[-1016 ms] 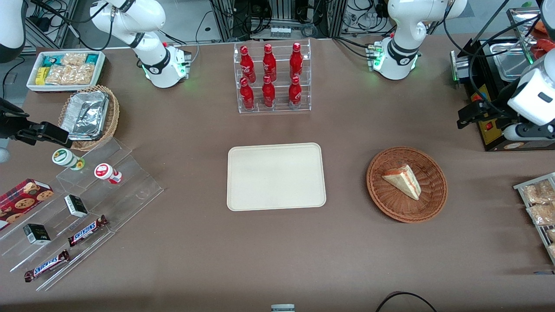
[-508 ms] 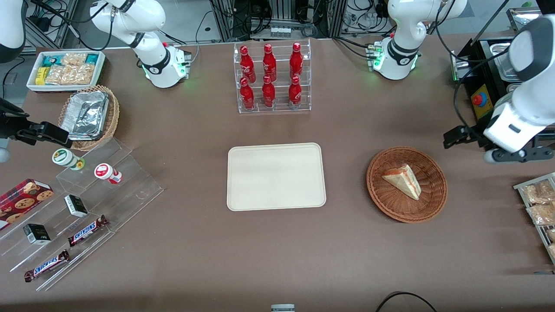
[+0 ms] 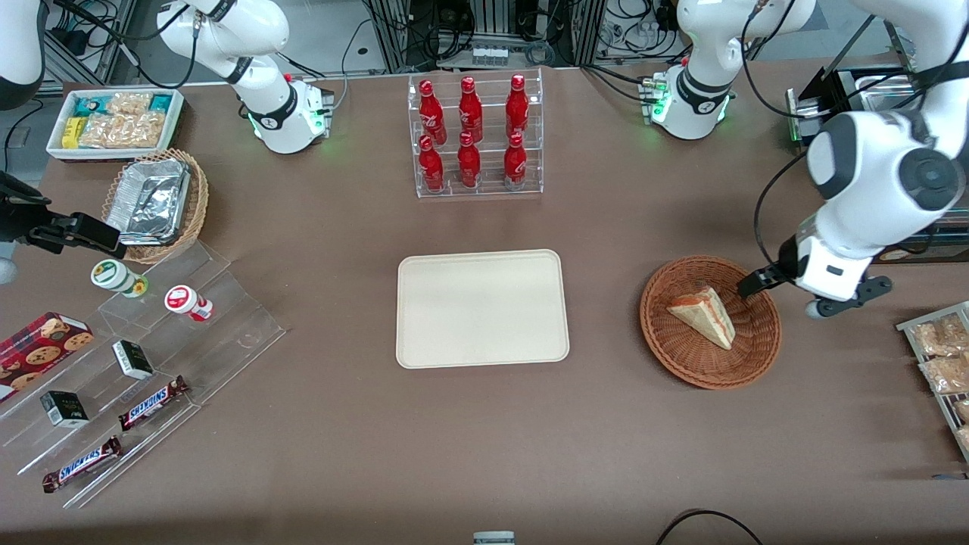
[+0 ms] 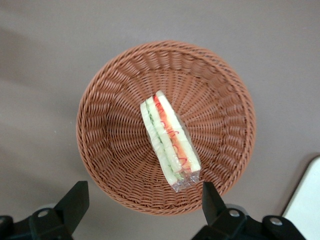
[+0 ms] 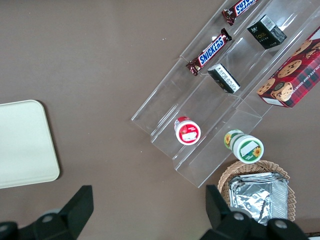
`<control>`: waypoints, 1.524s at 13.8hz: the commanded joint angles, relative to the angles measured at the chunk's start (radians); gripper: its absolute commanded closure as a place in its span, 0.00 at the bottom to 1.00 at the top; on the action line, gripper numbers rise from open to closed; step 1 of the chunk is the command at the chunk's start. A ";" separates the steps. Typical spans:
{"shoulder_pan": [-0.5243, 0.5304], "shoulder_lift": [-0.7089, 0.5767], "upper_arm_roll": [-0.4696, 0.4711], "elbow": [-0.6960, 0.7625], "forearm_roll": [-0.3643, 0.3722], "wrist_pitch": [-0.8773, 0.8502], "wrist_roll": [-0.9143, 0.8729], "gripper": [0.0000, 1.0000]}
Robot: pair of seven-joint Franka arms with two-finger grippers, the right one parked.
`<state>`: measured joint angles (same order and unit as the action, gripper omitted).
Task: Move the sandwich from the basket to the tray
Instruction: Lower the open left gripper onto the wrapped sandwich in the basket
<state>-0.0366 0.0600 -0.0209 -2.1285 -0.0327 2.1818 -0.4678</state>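
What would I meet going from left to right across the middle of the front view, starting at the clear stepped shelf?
Clear acrylic stepped shelf → flat cream-beige rectangular tray → round reddish-brown wicker basket holding the triangular white-bread sandwich → the working arm's tool, open above the basket's rim → rack of bagged snacks.

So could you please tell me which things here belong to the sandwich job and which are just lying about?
Part of the job:
sandwich, lying in the basket
basket
tray, bare
gripper, open, above the basket

Just lying about:
red bottles in their clear rack
chocolate bars
cookie box
foil containers
snack box
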 commanded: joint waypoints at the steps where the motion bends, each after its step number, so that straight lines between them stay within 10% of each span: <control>1: -0.020 -0.023 -0.002 -0.060 0.008 0.056 -0.151 0.00; 21: -0.083 0.182 -0.004 -0.102 0.034 0.296 -0.376 0.00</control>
<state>-0.1081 0.2246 -0.0302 -2.2267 -0.0225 2.4483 -0.8086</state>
